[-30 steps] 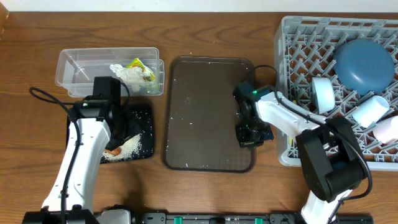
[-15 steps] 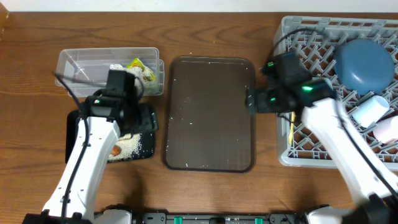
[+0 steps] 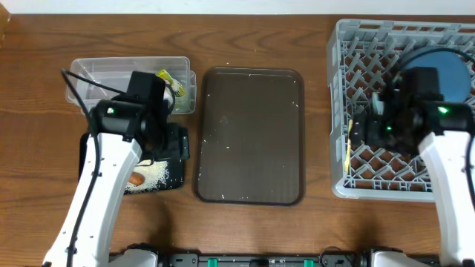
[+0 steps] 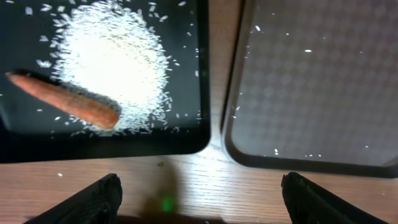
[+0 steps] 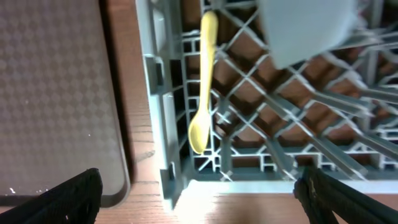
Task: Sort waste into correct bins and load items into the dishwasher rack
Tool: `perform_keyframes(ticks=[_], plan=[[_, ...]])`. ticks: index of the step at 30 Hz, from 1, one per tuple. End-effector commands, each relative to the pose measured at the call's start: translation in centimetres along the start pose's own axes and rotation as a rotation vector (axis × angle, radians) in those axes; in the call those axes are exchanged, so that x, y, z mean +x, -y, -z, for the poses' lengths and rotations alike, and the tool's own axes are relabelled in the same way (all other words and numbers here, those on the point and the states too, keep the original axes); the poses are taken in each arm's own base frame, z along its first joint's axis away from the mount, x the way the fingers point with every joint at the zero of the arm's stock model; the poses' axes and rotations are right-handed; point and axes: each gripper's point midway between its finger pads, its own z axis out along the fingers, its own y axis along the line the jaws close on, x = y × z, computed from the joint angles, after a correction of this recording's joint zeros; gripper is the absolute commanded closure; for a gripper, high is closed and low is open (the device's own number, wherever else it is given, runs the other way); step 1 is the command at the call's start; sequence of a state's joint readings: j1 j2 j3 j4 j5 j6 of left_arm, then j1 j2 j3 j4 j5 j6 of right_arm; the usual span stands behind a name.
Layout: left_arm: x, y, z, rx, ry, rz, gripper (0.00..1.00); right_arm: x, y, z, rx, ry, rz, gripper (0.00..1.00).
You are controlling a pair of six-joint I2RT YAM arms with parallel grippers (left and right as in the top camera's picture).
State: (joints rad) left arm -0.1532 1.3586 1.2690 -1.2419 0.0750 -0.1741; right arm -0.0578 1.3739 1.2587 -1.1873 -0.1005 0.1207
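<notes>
Left claw (image 4: 200, 190): jaws wide, nothing between them. It hangs over the bare desk (image 3: 245, 30) at the gap between the black tray (image 4: 124, 146) and the brown tray (image 4: 311, 93). Both fingers (image 4: 102, 198) sit at the bottom corners of the wrist view.

Black tray contents:
- rice (image 4: 115, 59) in one loose heap, with stray grains scattered around it
- carrot stick (image 4: 65, 99) lying flat and slightly slanted, one end touching the heap

The brown tray has only a few rice specks on it. It sits just beside the black tray, edges close but apart.

Overhead, the clear tub (image 3: 89, 74) sits behind the black tray with the wrapper (image 3: 165, 76) inside it at the right end. The left arm hides the rest of that end.

Right claw (image 5: 199, 190): jaws wide and holding nothing. It is over the near-left corner of the rack (image 5: 158, 93).

The spoon (image 5: 205, 74) lies flat inside the rack, running along the wall on the brown-tray side. A pale dish (image 5: 308, 28) sits in the rack further in. I can't tell whether it's a cup or a bowl.

The plate (image 3: 454, 63) is in the rack's far right part, mostly hidden by the right arm.
</notes>
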Motion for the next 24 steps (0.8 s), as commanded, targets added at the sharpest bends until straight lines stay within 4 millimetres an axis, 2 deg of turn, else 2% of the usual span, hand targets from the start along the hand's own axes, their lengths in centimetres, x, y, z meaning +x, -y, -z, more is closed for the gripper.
perform_keyframes(ticks=[1, 8, 12, 13, 14, 16, 22, 24], plan=[[0.8, -0.8, 1.9, -0.015, 0.087, -0.01, 0.16, -0.6, 0.3, 3.6, -0.003, 0.13, 0.014, 0.01], [2.6, -1.3, 5.1, 0.052, 0.378, 0.012, 0.16, 2.2, 0.9, 7.4, 0.019, 0.308, 0.003, 0.01], [4.8, -1.8, 6.0, 0.099, 0.555, 0.018, 0.15, 4.0, 1.6, 8.6, 0.041, 0.456, 0.005, 0.01], [5.4, -2.0, 6.1, 0.108, 0.586, 0.023, 0.14, 4.3, 1.8, 8.8, 0.047, 0.491, 0.006, 0.01], [6.0, -2.1, 6.0, 0.118, 0.616, 0.027, 0.07, 4.6, 2.0, 8.9, 0.05, 0.521, 0.006, 0.01], [7.0, -2.3, 6.0, 0.131, 0.663, 0.027, 0.07, 5.2, 2.0, 9.1, 0.043, 0.578, 0.009, 0.01], [6.8, -2.1, 8.2, 0.185, 0.818, 0.028, 0.07, 6.5, 1.1, 9.0, -0.048, 0.616, -0.054, 0.01], [6.8, -2.1, 8.2, 0.185, 0.818, 0.028, 0.06, 6.9, 1.2, 8.7, -0.043, 0.593, -0.056, 0.01]])
